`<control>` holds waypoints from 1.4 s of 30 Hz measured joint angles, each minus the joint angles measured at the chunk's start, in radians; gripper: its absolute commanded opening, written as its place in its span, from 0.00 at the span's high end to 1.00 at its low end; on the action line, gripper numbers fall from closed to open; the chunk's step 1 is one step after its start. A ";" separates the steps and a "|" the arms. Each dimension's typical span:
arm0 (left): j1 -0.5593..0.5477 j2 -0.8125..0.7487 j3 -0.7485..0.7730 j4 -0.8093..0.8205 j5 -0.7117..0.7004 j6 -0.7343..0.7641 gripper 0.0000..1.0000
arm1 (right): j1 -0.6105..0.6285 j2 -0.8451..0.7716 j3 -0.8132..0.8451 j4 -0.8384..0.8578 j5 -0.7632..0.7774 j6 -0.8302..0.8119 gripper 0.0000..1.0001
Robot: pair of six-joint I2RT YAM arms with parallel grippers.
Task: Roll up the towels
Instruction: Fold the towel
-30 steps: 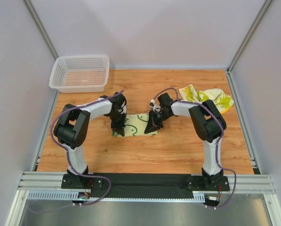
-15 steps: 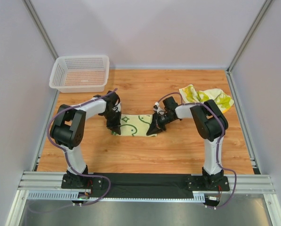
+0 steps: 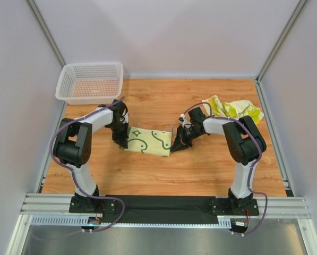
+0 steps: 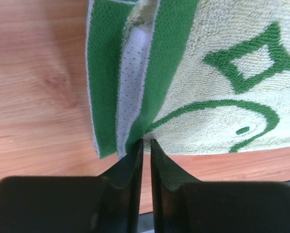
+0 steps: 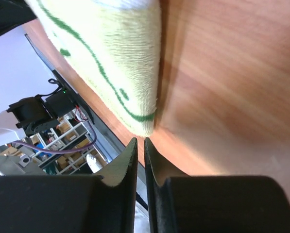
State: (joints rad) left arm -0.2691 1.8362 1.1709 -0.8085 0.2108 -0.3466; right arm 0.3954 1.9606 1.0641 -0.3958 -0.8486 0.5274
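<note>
Where the flat towel lies on the table, the left gripper touches its left green border, jaws a thin slit apart; I cannot tell whether they nip cloth. The right gripper, pressed nearly together, sits just off its right corner, pinching nothing visible. Beyond it to the right lies a crumpled towel, and beyond it to the left a white basket.

Your left gripper and right gripper are now farther apart than before, and the towel between them has slid left and turned slightly.
</note>
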 measured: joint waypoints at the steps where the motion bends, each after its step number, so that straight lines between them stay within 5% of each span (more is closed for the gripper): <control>1: 0.002 0.000 0.004 -0.003 -0.009 0.005 0.69 | 0.000 -0.013 0.008 -0.019 0.006 -0.001 0.88; 6: 0.003 -0.015 0.045 -0.038 -0.033 0.021 0.51 | 0.000 -0.042 0.124 -0.072 0.006 0.000 0.87; 16: 0.003 -0.056 0.124 -0.071 -0.053 0.022 0.50 | 0.022 0.076 0.396 -0.098 -0.008 -0.001 0.88; 25: 0.003 -0.013 0.116 -0.061 -0.061 0.043 0.50 | 0.033 0.256 0.391 -0.131 0.018 -0.025 0.91; 36: 0.002 0.119 0.190 -0.063 -0.055 0.050 0.50 | -0.005 0.174 0.242 -0.096 0.029 -0.016 0.94; 42: 0.003 0.127 0.254 -0.066 -0.078 0.064 0.47 | -0.008 0.102 0.209 -0.140 0.121 -0.021 0.79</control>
State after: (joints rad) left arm -0.2661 1.9633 1.4250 -0.8749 0.1326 -0.2821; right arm 0.3878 2.0628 1.2728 -0.5362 -0.7277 0.5060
